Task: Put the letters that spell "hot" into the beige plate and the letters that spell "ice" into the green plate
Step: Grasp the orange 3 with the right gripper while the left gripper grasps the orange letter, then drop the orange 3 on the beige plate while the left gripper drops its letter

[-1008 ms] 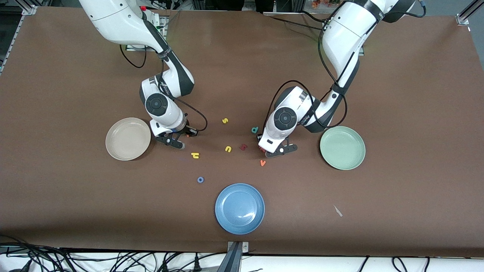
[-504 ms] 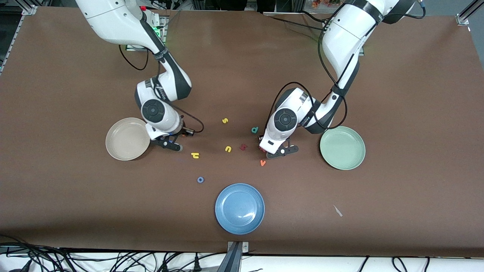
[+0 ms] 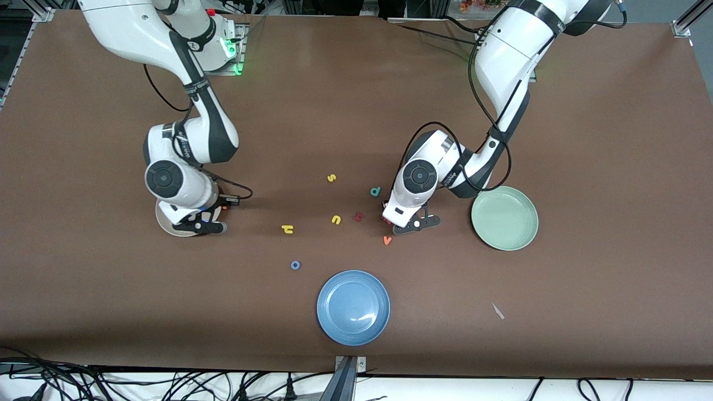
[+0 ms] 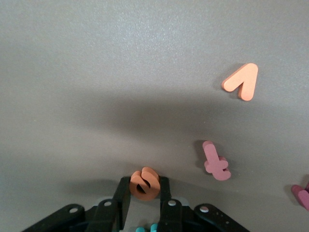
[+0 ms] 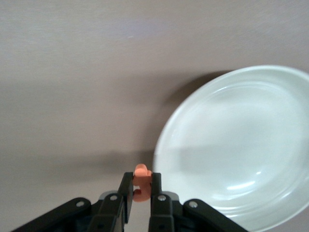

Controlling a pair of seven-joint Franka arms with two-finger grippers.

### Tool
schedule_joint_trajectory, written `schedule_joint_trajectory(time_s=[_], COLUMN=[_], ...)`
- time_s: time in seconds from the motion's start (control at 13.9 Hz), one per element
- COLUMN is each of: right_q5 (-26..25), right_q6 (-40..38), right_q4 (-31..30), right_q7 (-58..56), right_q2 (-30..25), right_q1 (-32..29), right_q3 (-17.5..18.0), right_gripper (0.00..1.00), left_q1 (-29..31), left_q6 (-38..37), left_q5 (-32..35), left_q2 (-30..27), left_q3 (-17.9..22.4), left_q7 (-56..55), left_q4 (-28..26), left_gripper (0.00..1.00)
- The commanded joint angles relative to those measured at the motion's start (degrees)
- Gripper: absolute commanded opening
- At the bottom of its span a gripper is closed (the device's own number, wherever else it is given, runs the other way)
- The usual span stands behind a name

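Note:
My right gripper [image 3: 196, 226] hangs over the rim of the beige plate [image 3: 165, 223], shut on the orange "t" [image 5: 141, 186]. In the right wrist view the plate [image 5: 231, 145] lies just past the fingertips. My left gripper [image 3: 392, 222] is down at the table beside the green plate [image 3: 504, 218], and its jaws press both sides of the orange "e" [image 4: 145, 182]. The yellow "h" [image 3: 287, 228] and blue "o" [image 3: 296, 265] lie loose mid-table, the "o" nearer the front camera.
Loose letters lie between the arms: yellow "s" [image 3: 331, 178], yellow "u" [image 3: 336, 219], teal "d" [image 3: 376, 191], a maroon hooked letter [image 3: 358, 216], orange "v" [image 3: 387, 240]. A blue plate [image 3: 353, 307] stands nearest the front camera. A small pale scrap [image 3: 497, 311] lies near it.
The right arm has carried the orange "t" from beside the beige plate to over its rim. The left gripper's jaws have closed in on the orange "e"; that arm barely moved.

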Motion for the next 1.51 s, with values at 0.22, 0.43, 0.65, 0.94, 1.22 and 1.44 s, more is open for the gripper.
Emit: schedule_joint_trajectory(time_s=[0.22, 0.43, 0.65, 0.94, 1.22, 1.44], right_q5=[1.0, 3.3, 5.5, 17.9, 17.5, 17.3], right_q6=[-0.4, -2.2, -6.7, -6.0, -0.5, -0.4], right_q4=[-2.1, -1.0, 0.6, 2.5, 8.8, 15.0], right_q7=[-11.8, -11.2, -2.5, 18.4, 54.5, 67.9], right_q2=[-1.9, -1.5, -1.6, -1.1, 4.2, 9.3], right_q1=[-1.0, -1.4, -1.2, 1.2, 9.5, 12.5], right_q3=[-8.3, -8.1, -7.8, -7.7, -7.9, -7.9], right_gripper=[0.44, 1.0, 1.0, 1.0, 1.0, 0.99], left_q1=[3.7, 8.8, 14.0, 21.6, 22.2, 22.2], left_q6=[-8.7, -14.9, -18.3, -18.0, -15.2, -14.5], left_q5=[2.1, 2.1, 2.2, 2.6, 2.6, 2.6], left_q2=[-5.1, -8.2, -9.0, -8.1, -2.5, -1.7], left_q3=[0.1, 0.0, 0.4, 0.2, 0.2, 0.2], left_q7=[2.1, 11.8, 18.8, 30.1, 31.1, 31.1], left_q4=[0.9, 0.8, 0.8, 0.4, 0.3, 0.2], left_gripper=[0.0, 0.0, 0.0, 0.0, 0.0, 0.63])
